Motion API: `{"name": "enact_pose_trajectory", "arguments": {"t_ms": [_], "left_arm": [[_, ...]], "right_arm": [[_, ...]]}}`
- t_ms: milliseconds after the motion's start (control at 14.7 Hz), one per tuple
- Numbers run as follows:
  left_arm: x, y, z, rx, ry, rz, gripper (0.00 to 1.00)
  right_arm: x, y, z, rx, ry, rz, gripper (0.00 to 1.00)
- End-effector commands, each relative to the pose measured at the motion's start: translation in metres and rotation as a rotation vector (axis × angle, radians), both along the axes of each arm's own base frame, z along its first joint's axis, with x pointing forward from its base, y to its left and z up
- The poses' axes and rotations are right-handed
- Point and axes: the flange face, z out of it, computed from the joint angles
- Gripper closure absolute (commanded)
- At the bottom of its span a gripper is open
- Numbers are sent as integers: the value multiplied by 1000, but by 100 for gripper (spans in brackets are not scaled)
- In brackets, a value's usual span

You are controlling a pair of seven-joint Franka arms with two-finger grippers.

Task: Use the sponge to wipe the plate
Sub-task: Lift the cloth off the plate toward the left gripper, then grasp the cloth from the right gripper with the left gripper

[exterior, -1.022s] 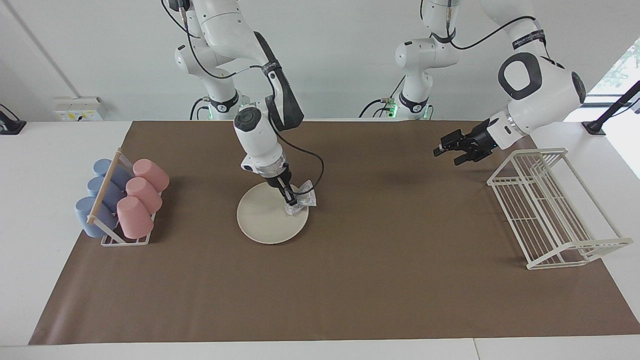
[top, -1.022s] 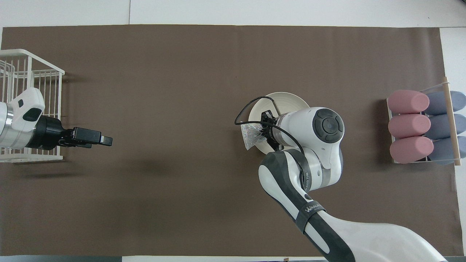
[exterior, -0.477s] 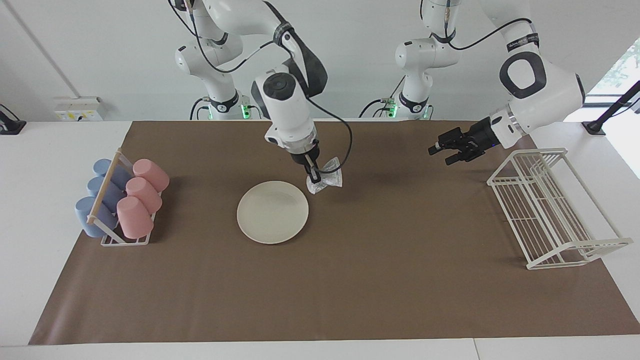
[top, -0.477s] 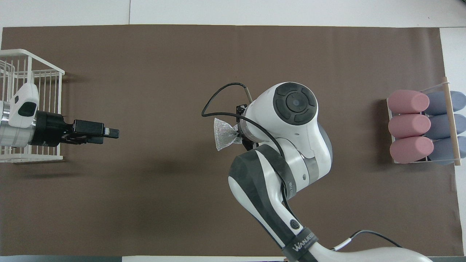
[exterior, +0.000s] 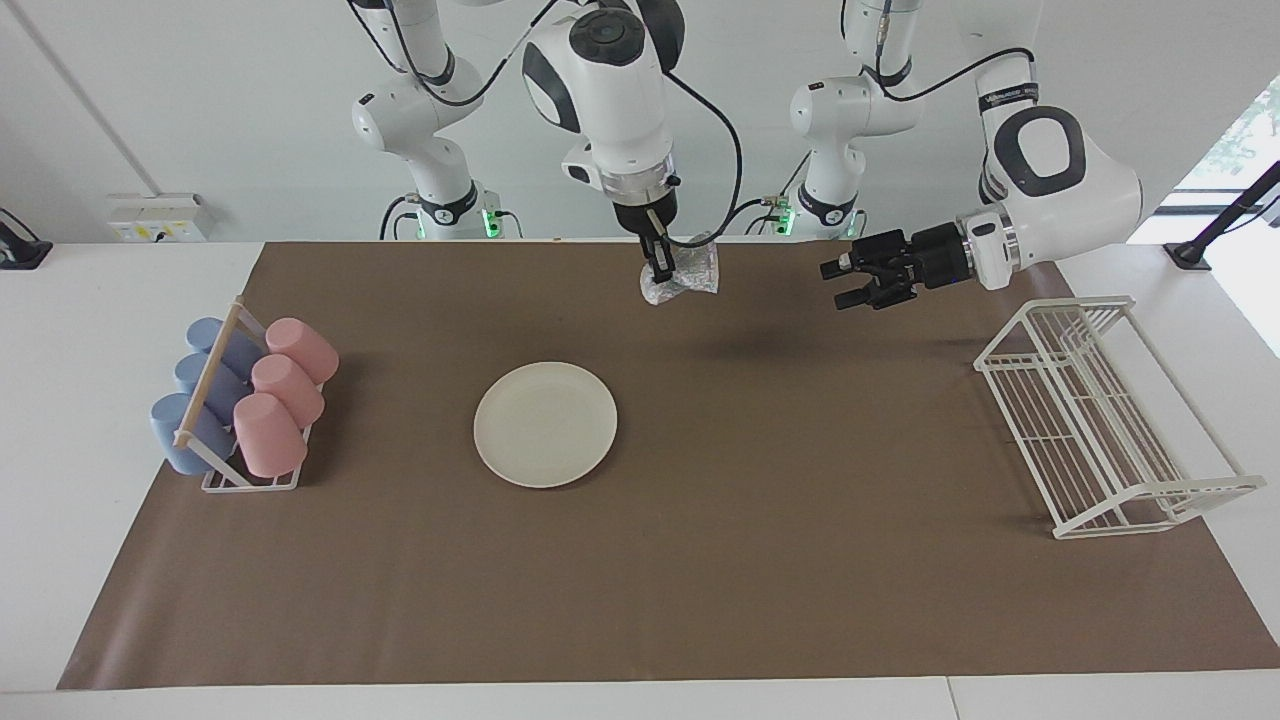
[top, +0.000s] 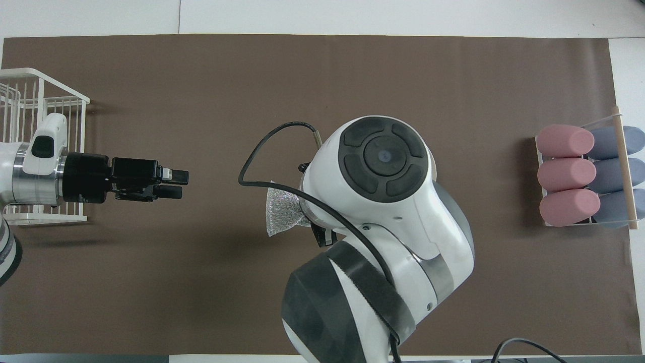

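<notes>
The cream-white plate (exterior: 545, 424) lies flat on the brown mat at mid-table; in the overhead view the right arm's wrist hides it. My right gripper (exterior: 660, 272) hangs high in the air, shut on the silvery mesh sponge (exterior: 688, 275) (top: 281, 215), which dangles from its fingertips. Gripper and sponge are well clear of the plate, over bare mat toward the left arm's end of it. My left gripper (exterior: 841, 285) (top: 180, 184) is open and holds nothing, level above the mat and pointing toward the sponge.
A white wire rack (exterior: 1100, 420) (top: 30, 101) stands at the left arm's end of the table. At the right arm's end, a small rack (exterior: 215, 440) holds pink cups (exterior: 285, 395) (top: 567, 174) and blue cups (exterior: 200, 400).
The right gripper has lifted the sponge off the plate, rising high and drifting toward the left arm's end. The left gripper has slid in toward the table's middle.
</notes>
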Motion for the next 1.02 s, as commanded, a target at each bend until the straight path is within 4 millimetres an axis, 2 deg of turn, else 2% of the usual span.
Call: {"name": "enact_pose_trajectory", "arguments": {"t_ms": [0,136,341,545,681,749,954], "left_arm": [[-16,-24,8,-109,20,20,0],[-20,-43,9,-123,21,-10,0],[-28,-78,0,-81,3,-12,0],[-37,-97,-6,-66,2,-18,0],[-37,-98,-6,-67,11,-15,0],[-38,-99,-6,-69,26,-16,3],[-40,-99,-3,-79,54,-29,24]], "right_arm": [[-15,13,-4,-54,-3,-25,100],[-14,15,-5,-36,-26,-32,100],[-11,21,-5,-16,-49,-73,100],[-18,30,-5,-11,-51,-63,100],[-17,30,-5,-11,-51,-63,100],[-17,29,-4,-9,-53,-66,100],[-17,29,-4,-10,-52,-65,100]]}}
